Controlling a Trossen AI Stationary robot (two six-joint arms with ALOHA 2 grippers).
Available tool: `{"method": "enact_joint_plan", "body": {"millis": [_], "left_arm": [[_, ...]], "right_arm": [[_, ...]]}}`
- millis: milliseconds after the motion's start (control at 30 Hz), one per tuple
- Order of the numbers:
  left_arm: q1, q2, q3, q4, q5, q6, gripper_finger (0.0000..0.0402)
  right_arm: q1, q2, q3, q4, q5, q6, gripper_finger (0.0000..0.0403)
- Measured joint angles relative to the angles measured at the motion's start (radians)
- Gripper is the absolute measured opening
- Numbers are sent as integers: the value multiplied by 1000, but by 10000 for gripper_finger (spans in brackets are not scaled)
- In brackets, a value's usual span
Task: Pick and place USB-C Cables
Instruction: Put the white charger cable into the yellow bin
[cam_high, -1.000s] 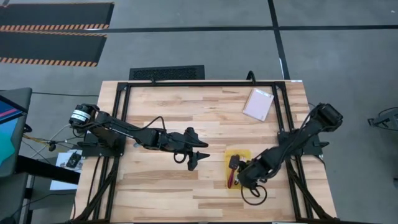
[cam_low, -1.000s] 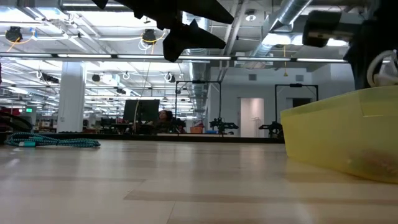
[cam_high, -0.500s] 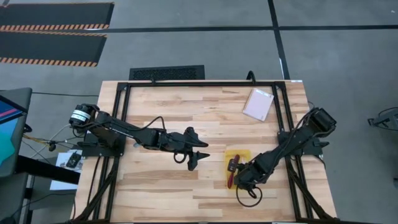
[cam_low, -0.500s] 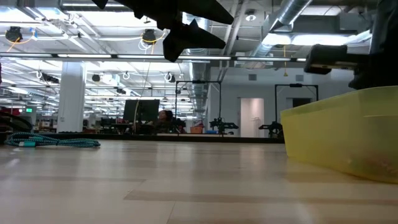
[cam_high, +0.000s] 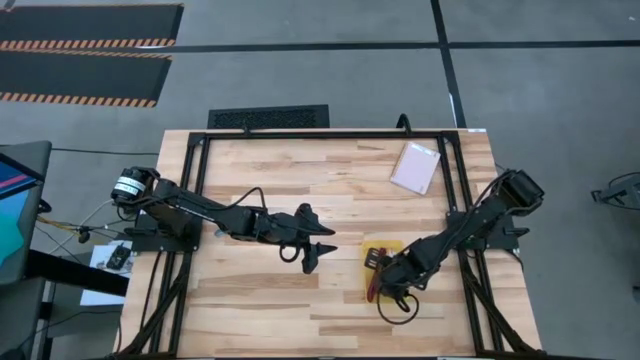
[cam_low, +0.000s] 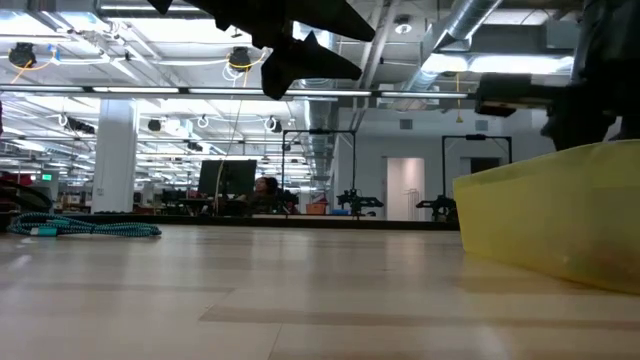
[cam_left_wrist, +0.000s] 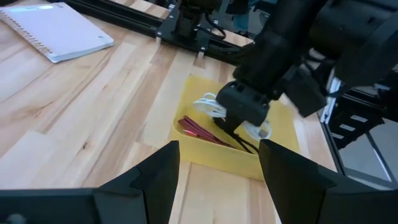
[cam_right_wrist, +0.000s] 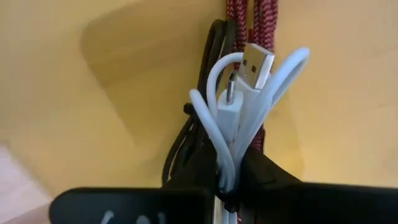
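Note:
The yellow tray (cam_high: 386, 247) stands at the table's right near part. In it lie a red cable (cam_right_wrist: 256, 18) and a black cable (cam_right_wrist: 214, 43). My right gripper (cam_high: 384, 270) is down inside the tray, shut on a folded white cable (cam_right_wrist: 239, 106). The left wrist view also shows the tray (cam_left_wrist: 208, 152), the red cable (cam_left_wrist: 198, 129) and the white cable (cam_left_wrist: 210, 106). A teal cable (cam_low: 85, 226) lies flat on the table, far from the tray. My left gripper (cam_high: 318, 250) hangs open and empty above the table's middle, left of the tray. My right gripper pinches the white cable's folded bundle (cam_right_wrist: 227, 165) between its two fingers (cam_right_wrist: 268, 177). The loops and the plug end (cam_right_wrist: 256, 61) stick out beyond the fingertips. The fingers slant down into the tray from the right. The bundle hangs over the black and red cables; whether it rests on them cannot be told.
A flat pale pink spiral-bound notebook lies at the table's far right. A dark metal frame (cam_high: 330, 133) runs along the table's far edge and sides. Bare wood lies between the two grippers and along the near edge.
My right gripper has gone down with the white cable, from above the tray's rim into the tray, and a little toward the table's left. It has stayed shut on the cable.

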Motion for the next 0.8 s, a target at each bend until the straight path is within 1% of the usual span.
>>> {"method": "enact_joint_plan", "body": {"millis": [233, 433, 567, 800], "left_arm": [[0, 0, 0, -14, -5, 0, 208], [0, 0, 0, -13, -5, 0, 208], [0, 0, 0, -15, -5, 0, 208], [0, 0, 0, -15, -13, 0, 208]], "right_arm": [[0, -10, -3, 8, -4, 7, 46], [-34, -10, -13, 33, -6, 31, 46], [-42, -9, -14, 33, -64, 38, 46], [-46, -9, -14, 41, -58, 36, 46]]}}
